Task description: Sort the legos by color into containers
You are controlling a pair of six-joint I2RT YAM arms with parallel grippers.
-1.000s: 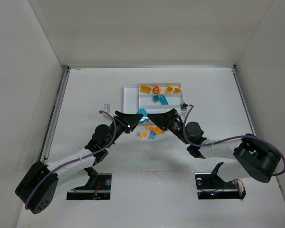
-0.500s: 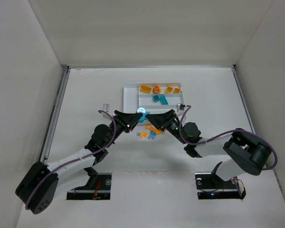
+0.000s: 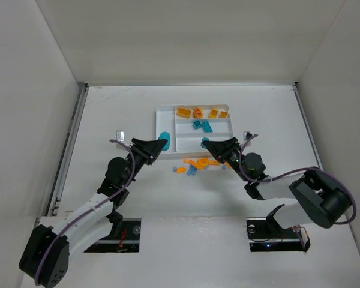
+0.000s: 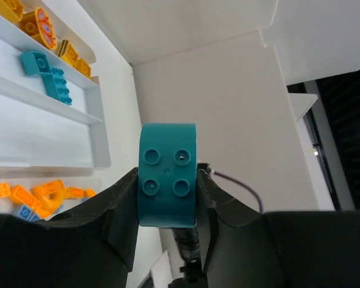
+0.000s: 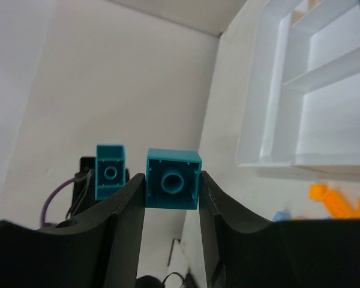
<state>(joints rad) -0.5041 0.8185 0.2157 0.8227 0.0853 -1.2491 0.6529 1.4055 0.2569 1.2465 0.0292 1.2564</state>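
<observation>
Legos [image 3: 195,163]: left gripper [image 4: 167,191] gripping a teal curve [image 4: 167,157] and right gripper [image 5: 171,198] a teal brick [image 5: 173,179] have reached the tray's [image 3: 165,120] near edge, ready to drop

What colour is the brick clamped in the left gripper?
Teal. The brick shows best in the left wrist view, studs facing the camera.

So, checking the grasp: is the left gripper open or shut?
Shut: the left gripper pinches a teal rounded brick between both fingers, studs showing.
</observation>
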